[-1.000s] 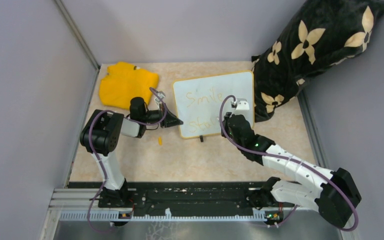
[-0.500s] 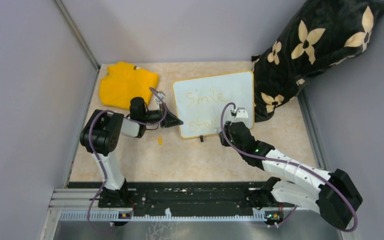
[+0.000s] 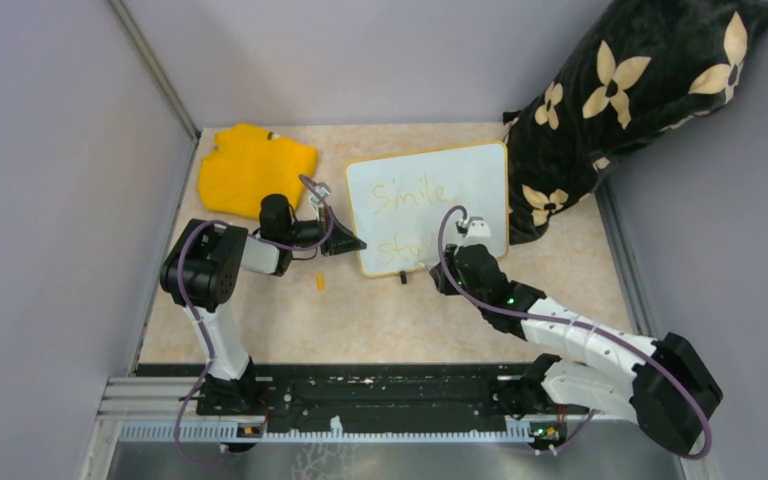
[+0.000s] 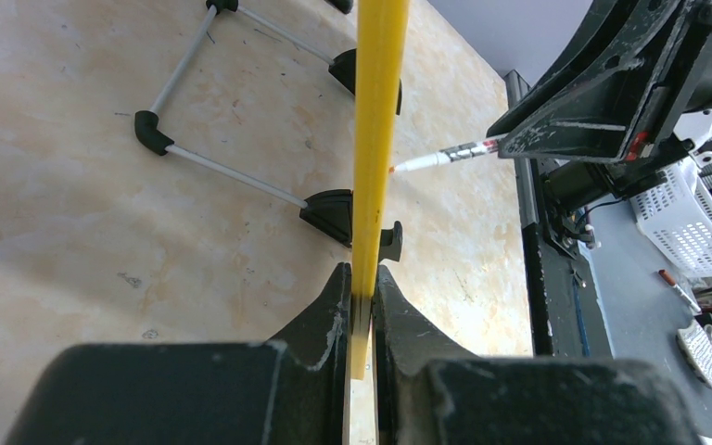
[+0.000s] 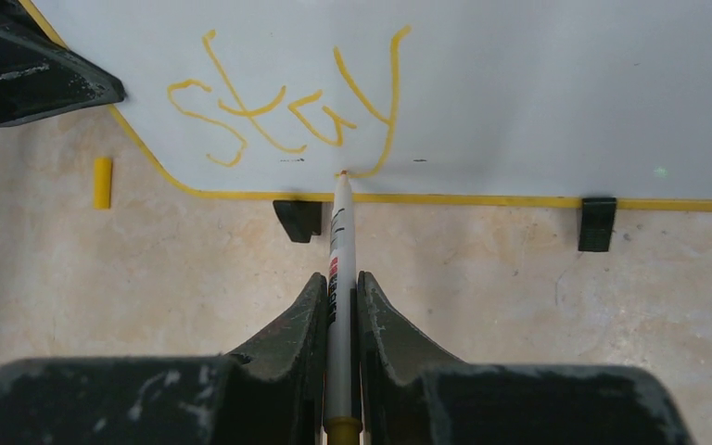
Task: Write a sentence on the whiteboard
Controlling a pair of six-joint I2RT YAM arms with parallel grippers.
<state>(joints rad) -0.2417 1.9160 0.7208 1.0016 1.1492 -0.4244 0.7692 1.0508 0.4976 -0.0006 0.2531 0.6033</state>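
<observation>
Now I see right fingers [image 5: 301, 326] clamped on marker [image 5: 338, 243], tip just ahead touching whiteboard [image 5: 538, 83] below sentence [image 5: 283, 107]; left fingers [image 4: 320, 326] clamped on whiteboard edge.

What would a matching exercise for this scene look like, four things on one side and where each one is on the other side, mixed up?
Things:
1 whiteboard
2 marker
3 yellow cloth
4 small yellow piece

Places:
A loose on the table by the board's near left corner
B edge pinched in the left gripper
C far left corner of the table
D in the right gripper, tip at the board

Pairs: 1-B, 2-D, 3-C, 4-A
</observation>
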